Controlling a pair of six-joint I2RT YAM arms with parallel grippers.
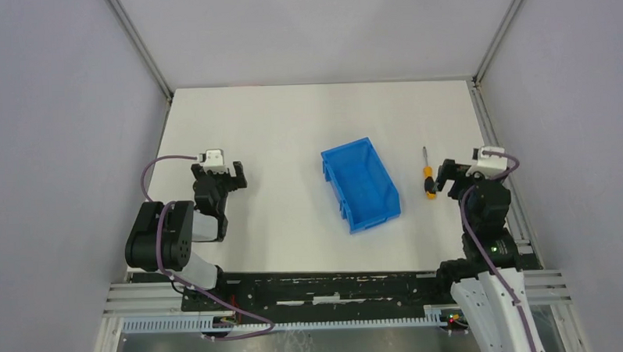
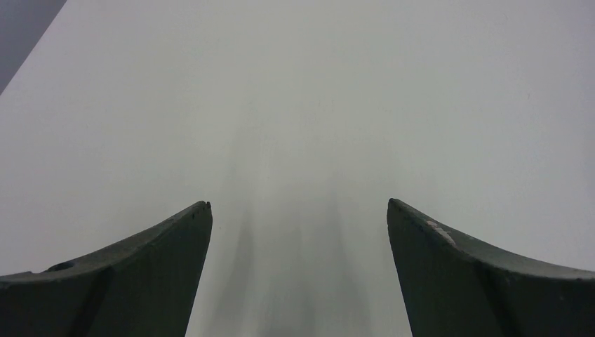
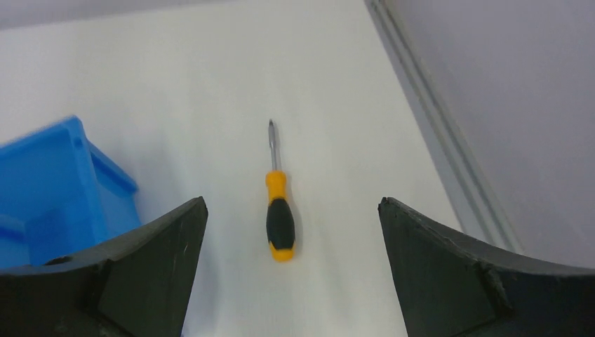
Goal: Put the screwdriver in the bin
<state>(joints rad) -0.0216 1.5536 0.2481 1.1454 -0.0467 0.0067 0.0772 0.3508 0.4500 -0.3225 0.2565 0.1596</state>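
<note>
The screwdriver [image 1: 428,177], orange-yellow and black handle with a thin metal shaft pointing away, lies flat on the white table right of the blue bin [image 1: 361,184]. In the right wrist view the screwdriver [image 3: 279,213] lies between and just ahead of my open fingers, handle end nearest. The bin [image 3: 56,189] shows at that view's left edge. My right gripper [image 1: 447,173] is open and empty, just right of the screwdriver's handle. My left gripper [image 1: 224,177] is open and empty over bare table, well left of the bin; the left wrist view shows only its fingers [image 2: 154,274] and table.
The white table [image 1: 291,130] is walled by grey panels on three sides. An aluminium rail [image 3: 435,126] runs along the table's right edge, close beside the screwdriver and my right arm. The arm bases sit on a black rail at the near edge.
</note>
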